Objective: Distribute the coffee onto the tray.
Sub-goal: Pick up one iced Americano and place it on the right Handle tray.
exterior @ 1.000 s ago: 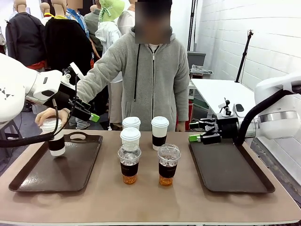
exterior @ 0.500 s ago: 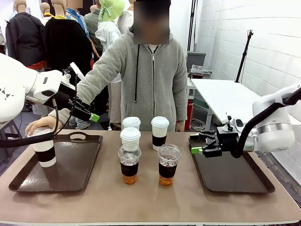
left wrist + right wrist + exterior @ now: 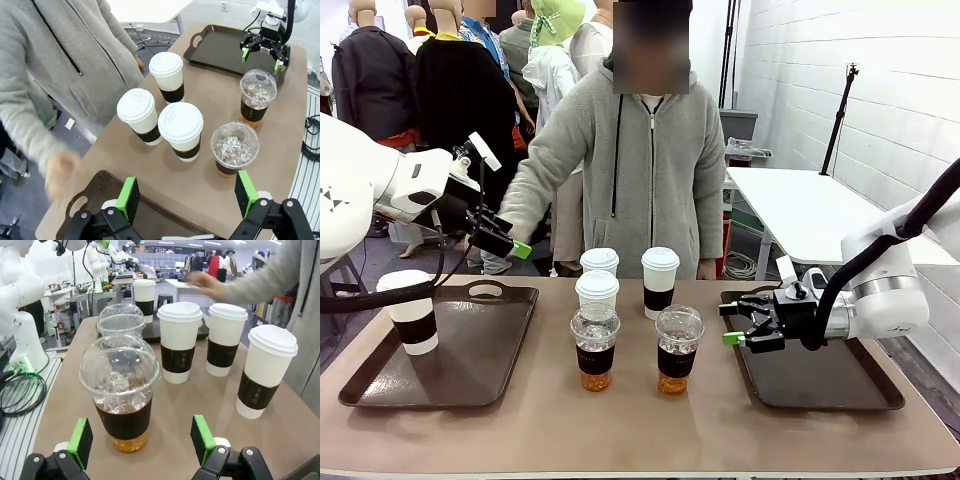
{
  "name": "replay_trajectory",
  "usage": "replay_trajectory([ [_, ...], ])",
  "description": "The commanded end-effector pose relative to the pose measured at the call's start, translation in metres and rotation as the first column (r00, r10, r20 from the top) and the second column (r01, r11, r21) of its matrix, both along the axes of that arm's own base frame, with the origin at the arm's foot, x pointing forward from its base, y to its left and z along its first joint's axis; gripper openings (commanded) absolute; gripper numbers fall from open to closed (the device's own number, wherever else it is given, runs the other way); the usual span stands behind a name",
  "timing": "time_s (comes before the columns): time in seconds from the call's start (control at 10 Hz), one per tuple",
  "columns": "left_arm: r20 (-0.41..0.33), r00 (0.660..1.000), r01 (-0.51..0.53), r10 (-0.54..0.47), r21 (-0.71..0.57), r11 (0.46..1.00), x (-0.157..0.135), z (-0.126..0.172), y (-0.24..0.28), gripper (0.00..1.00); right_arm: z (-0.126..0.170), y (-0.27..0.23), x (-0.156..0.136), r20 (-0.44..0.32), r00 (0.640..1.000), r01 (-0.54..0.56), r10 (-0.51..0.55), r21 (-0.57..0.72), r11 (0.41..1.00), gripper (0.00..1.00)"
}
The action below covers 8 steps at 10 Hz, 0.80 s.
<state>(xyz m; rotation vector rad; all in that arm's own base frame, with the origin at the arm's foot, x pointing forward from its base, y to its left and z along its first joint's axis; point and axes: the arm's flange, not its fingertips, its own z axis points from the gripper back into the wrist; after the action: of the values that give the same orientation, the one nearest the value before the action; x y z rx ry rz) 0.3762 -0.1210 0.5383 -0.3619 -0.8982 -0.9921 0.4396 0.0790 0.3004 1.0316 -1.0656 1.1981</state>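
One white-lidded coffee cup stands on the left tray. Three more white-lidded cups and two clear dome-lidded cups stand mid-table. My right gripper is open, low over the right tray's left edge, pointing at the nearer dome cup. That cup is just ahead of my right gripper, not between the fingers. My left gripper hangs open above the left tray, and my left gripper holds nothing.
A person stands at the far side of the table, one hand blurred near the left tray's handle. The right tray carries nothing. Bare tabletop lies in front of the cups.
The person set the white cup down on the left tray, let go and drew the hand back. My right gripper moved almost straight down.
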Motion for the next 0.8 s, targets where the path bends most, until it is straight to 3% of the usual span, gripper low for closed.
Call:
replay_trajectory([
  [0.0,-0.007,1.0,0.002,-0.002,-0.007,1.0,0.001,-0.002,0.001,1.0,-0.006,-0.001,0.005,0.01,0.999,-0.032,0.032,-0.001,0.999,1.0],
  [0.7,-0.007,1.0,0.002,-0.002,-0.007,1.0,0.001,-0.002,0.001,1.0,-0.015,0.009,0.006,-0.012,1.0,0.001,-0.001,0.006,1.0,1.0],
])
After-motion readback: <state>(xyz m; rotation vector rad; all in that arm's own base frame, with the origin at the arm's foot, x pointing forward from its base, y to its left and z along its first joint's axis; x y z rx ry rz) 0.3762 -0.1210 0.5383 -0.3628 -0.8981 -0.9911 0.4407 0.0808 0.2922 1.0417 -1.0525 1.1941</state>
